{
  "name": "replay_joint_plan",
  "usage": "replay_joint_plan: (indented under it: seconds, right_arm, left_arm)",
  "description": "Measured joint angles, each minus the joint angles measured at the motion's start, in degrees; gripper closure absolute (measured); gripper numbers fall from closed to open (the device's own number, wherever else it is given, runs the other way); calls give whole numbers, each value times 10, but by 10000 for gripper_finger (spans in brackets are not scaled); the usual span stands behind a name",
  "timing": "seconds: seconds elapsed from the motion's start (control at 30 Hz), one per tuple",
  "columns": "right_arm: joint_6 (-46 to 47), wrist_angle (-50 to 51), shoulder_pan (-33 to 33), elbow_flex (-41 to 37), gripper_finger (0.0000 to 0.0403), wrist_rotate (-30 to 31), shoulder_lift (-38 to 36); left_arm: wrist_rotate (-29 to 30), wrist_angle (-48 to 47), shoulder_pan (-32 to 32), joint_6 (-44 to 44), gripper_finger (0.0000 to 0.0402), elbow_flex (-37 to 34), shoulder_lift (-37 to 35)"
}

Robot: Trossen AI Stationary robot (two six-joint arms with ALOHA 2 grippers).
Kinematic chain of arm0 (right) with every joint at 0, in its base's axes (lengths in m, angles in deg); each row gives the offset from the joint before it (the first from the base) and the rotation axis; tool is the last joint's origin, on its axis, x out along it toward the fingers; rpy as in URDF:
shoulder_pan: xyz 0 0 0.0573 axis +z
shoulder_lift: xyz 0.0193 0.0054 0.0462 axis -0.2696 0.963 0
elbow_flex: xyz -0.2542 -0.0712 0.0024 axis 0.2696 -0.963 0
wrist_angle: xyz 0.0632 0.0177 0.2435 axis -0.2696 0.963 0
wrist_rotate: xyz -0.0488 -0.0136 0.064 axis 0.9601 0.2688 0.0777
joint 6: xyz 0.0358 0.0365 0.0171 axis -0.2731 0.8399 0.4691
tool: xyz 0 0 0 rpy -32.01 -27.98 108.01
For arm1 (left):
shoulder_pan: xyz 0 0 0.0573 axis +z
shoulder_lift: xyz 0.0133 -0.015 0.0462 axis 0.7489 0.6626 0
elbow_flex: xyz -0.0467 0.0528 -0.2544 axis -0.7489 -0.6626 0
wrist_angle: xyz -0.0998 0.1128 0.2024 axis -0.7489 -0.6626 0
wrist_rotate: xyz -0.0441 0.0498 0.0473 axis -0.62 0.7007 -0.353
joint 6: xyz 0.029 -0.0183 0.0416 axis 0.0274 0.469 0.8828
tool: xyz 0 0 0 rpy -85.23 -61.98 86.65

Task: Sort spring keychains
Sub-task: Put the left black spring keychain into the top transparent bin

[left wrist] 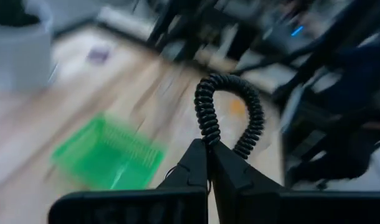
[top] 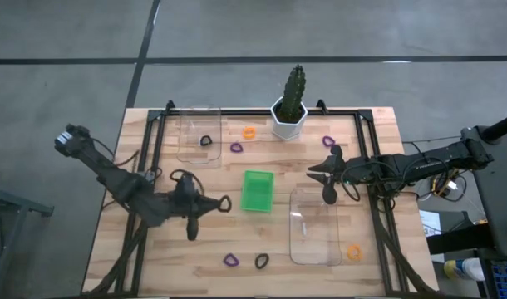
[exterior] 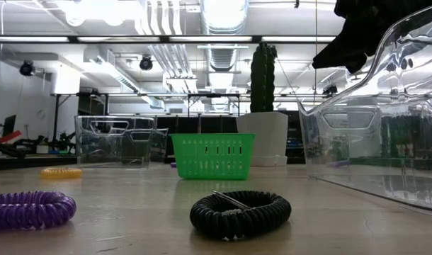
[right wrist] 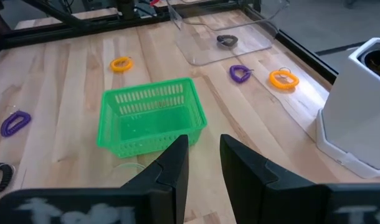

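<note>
Currently the small green slatted plastic basket (top: 257, 190) sits mid-table and serves as landmark. Count of coiled spring keychain loops visible from above: eight.

Black, three: one black coil loop (left wrist: 229, 116) pinched at its base between the closed fingers of the left gripper (top: 221, 203), just left of the basket and seemingly lifted off the wood; one inside the clear plastic tray (top: 199, 133) up-left of the basket, lying on its floor (top: 206, 140); one near the front table edge below the basket (top: 262, 261).

Purple, three: one up-left of the basket, just right of that tray (top: 237, 148); one up-right of the basket, beyond the plant pot (top: 328, 140); one at the front edge (top: 230, 260), just beside the front black loop.

Orange, two: one above the basket, beside the pot (top: 249, 131); one down-right of the basket, just outside the second clear plastic tray (top: 314, 226) at its right corner (top: 353, 250).

Clear trays: two. Green basket: one, nothing seen inside it in the right wrist view.

White hexagonal pot with a dark green cactus (top: 290, 106) stands above-right of the basket, at the back of the table.

Right gripper (top: 323, 172) hangs right of the basket, above the second tray's far end; fingers parted by a narrow gap, holding nothing.
</note>
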Motion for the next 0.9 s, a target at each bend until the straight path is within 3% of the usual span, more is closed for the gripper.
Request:
replay_joint_plan:
  seconds: [0.23, 0.43, 0.53, 0.73, 0.8, 0.9]
  right_arm:
    - [-11, 0, 0, 0, 317, 0, 0]
    - [-15, 0, 0, 0, 317, 0, 0]
    - [-15, 0, 0, 0, 317, 0, 0]
    - [-15, 0, 0, 0, 317, 0, 0]
    - [-15, 0, 0, 0, 317, 0, 0]
    - [-15, 0, 0, 0, 317, 0, 0]
  left_arm:
    - [-36, 286, 0, 210, 401, -54, -12]
    - [-23, 373, 3, 209, 401, -100, -6]
    - [63, 367, 9, 173, 401, -112, -6]
    - [303, 300, 46, 159, 401, -103, -6]
    - [338, 272, 72, 158, 401, -95, -7]
    - [342, 221, 123, 161, 401, -75, -7]
